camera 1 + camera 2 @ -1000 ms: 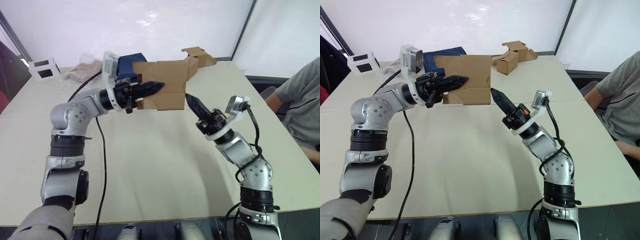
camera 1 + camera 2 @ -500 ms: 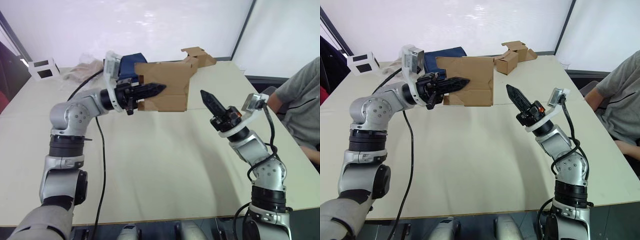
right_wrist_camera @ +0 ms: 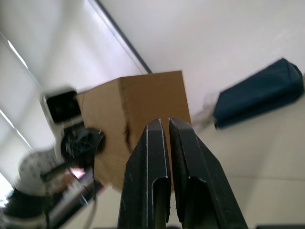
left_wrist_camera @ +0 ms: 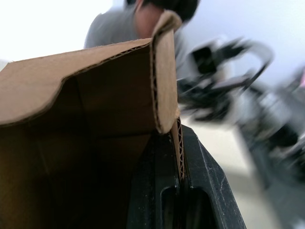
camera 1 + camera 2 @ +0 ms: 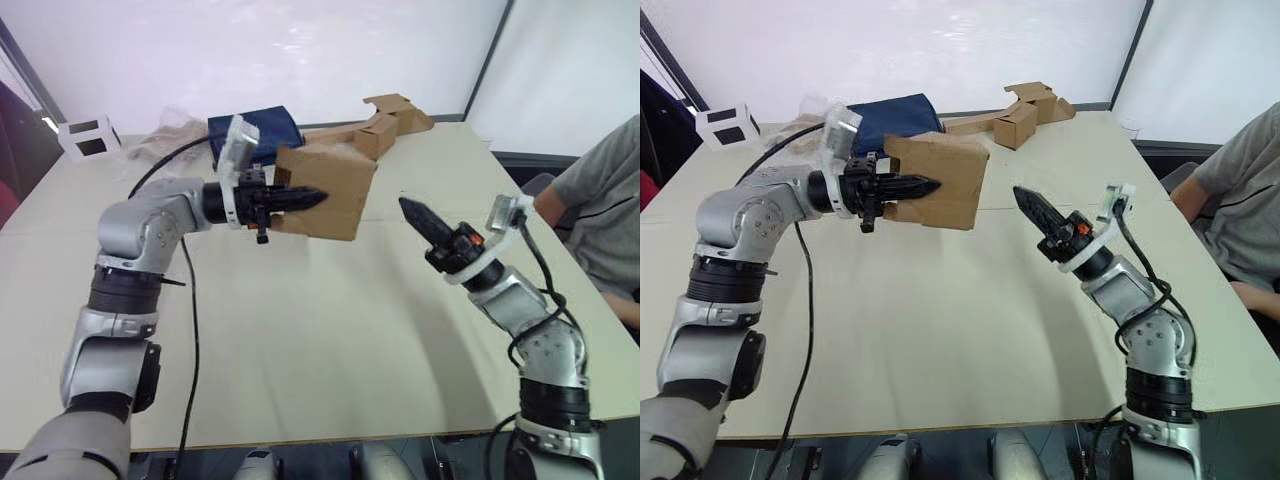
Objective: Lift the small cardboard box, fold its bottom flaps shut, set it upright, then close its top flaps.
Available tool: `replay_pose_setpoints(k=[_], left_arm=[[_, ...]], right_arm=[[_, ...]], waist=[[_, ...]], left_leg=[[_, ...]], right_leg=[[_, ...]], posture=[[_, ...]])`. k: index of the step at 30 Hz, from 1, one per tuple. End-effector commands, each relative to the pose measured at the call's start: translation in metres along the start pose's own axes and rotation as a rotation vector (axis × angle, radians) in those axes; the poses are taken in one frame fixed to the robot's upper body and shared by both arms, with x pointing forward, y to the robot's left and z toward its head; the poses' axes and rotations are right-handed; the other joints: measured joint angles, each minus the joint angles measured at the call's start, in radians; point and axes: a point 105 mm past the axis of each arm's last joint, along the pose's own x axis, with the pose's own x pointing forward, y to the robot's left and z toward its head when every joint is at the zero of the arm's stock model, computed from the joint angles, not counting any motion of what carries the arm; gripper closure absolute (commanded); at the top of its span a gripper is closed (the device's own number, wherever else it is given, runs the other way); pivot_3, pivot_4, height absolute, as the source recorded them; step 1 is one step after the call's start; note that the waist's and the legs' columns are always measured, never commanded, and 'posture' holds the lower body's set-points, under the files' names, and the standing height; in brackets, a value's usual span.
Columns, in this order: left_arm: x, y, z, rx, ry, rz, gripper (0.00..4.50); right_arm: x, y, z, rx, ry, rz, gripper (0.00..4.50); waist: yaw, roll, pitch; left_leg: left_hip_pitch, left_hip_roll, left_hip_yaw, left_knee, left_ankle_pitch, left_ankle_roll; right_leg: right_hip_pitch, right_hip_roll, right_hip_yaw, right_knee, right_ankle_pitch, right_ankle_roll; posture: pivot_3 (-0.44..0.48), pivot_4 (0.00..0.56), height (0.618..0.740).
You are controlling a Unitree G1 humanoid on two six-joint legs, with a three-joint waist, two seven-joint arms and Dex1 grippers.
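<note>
Holding the small cardboard box (image 5: 325, 190) aloft at upper centre of frame — my left gripper (image 5: 300, 198) is pinching one wall. My right gripper (image 5: 417, 213), fingers pressed together, is hanging right of centre — apart from the box, pointing toward it.

a dark blue bag (image 5: 888, 112), a white cube (image 5: 728, 125) and a seated person (image 5: 1240, 200) surround the table (image 5: 940, 330).

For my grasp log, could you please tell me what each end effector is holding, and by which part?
The left end effector pinches the small cardboard box by one cardboard wall at its open end, above the table. The right end effector is shut and holds nothing.
</note>
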Motion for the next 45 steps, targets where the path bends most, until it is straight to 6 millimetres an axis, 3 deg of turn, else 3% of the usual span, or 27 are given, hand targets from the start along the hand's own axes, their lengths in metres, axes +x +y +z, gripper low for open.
replay_pose_setpoints(k=[1, 8, 14, 18, 23, 28, 32, 39, 42, 45], left_arm=[[-0.003, -0.011, 0.026, 0.084, 0.017, -0.063, 4.5], [-0.009, -0.016, 0.017, 0.115, 0.199, -0.131, 4.5], [-0.008, 0.012, -0.017, 0.237, 0.522, -0.063, 4.5], [-0.002, 0.011, -0.022, 0.266, 0.624, -0.158, 4.5], [0.006, 0.015, -0.052, 0.353, 1.033, -0.226, 4.5], [0.029, 0.009, -0.052, 0.389, 1.06, -0.282, 4.5], [0.044, 0.003, -0.058, 0.316, 1.062, -0.296, 4.5], [0.062, -0.011, -0.061, 0.337, 1.045, -0.35, 4.5], [0.064, -0.018, -0.057, 0.35, 1.032, -0.372, 3.79], [0.07, -0.026, -0.041, 0.278, 0.977, -0.356, 2.51]], right_arm=[[-0.006, 0.016, 0.0, -0.121, 0.092, 0.05, 4.33], [-0.028, 0.028, 0.001, -0.254, 0.229, 0.037, 4.33], [-0.037, 0.035, -0.004, -0.323, 0.32, 0.032, 4.33], [-0.039, 0.034, -0.009, -0.352, 0.366, 0.025, 4.33], [-0.045, 0.028, -0.019, -0.443, 0.489, 0.002, 4.33], [-0.049, 0.03, -0.016, -0.513, 0.547, 0.001, 4.33], [-0.063, 0.031, -0.032, -0.555, 0.67, -0.022, 4.33], [-0.063, 0.032, -0.034, -0.541, 0.639, -0.042, 4.33], [-0.062, 0.03, -0.034, -0.542, 0.636, -0.045, 4.5], [-0.062, 0.026, -0.038, -0.537, 0.644, -0.049, 4.5]], waist=[[0.0, 0.0, 0.0], [0.0, 0.0, 0.0], [0.009, 0.0, 0.0], [0.013, -0.001, 0.001], [0.024, -0.001, 0.001], [0.023, -0.002, 0.001], [0.023, -0.002, 0.002], [0.022, -0.002, 0.002], [0.023, -0.002, 0.002], [0.023, -0.002, 0.002]], left_leg=[[0.0, 0.0, 0.0, 0.0, 0.0, 0.0], [0.0, 0.0, 0.0, 0.0, 0.0, 0.001], [0.0, 0.0, 0.0, 0.0, -0.001, 0.001], [0.0, 0.0, 0.0, 0.0, -0.001, 0.001], [0.0, -0.001, 0.0, 0.001, -0.001, 0.001], [-0.001, 0.0, 0.0, 0.001, -0.001, 0.002], [-0.001, 0.0, 0.0, 0.001, -0.002, 0.003], [-0.001, 0.0, 0.0, 0.002, -0.002, 0.004], [-0.001, 0.0, 0.0, 0.001, -0.002, 0.004], [-0.001, 0.0, 0.0, 0.002, -0.002, 0.004]], right_leg=[[0.0, 0.0, 0.0, 0.0, 0.0, 0.0], [0.001, 0.0, 0.0, -0.001, 0.0, 0.0], [0.001, 0.001, 0.0, -0.002, 0.0, 0.0], [0.001, 0.001, 0.0, -0.002, 0.0, 0.0], [0.002, 0.001, 0.0, -0.003, 0.0, 0.0], [0.002, 0.001, 0.0, -0.004, 0.0, 0.0], [0.002, 0.001, 0.0, -0.005, 0.0, 0.0], [0.003, 0.001, 0.0, -0.004, 0.0, 0.0], [0.002, 0.001, 0.0, -0.004, 0.0, 0.0], [0.003, 0.001, 0.0, -0.004, 0.0, 0.0]], posture=[[0.0, 0.15, 0.74], [0.0, 0.15, 0.74], [0.0, 0.15, 0.74], [0.0, 0.15, 0.74], [0.0, 0.15, 0.74], [0.0, 0.15, 0.74], [0.0, 0.15, 0.74], [0.0, 0.15, 0.74], [0.0, 0.15, 0.74], [0.0, 0.15, 0.74]])
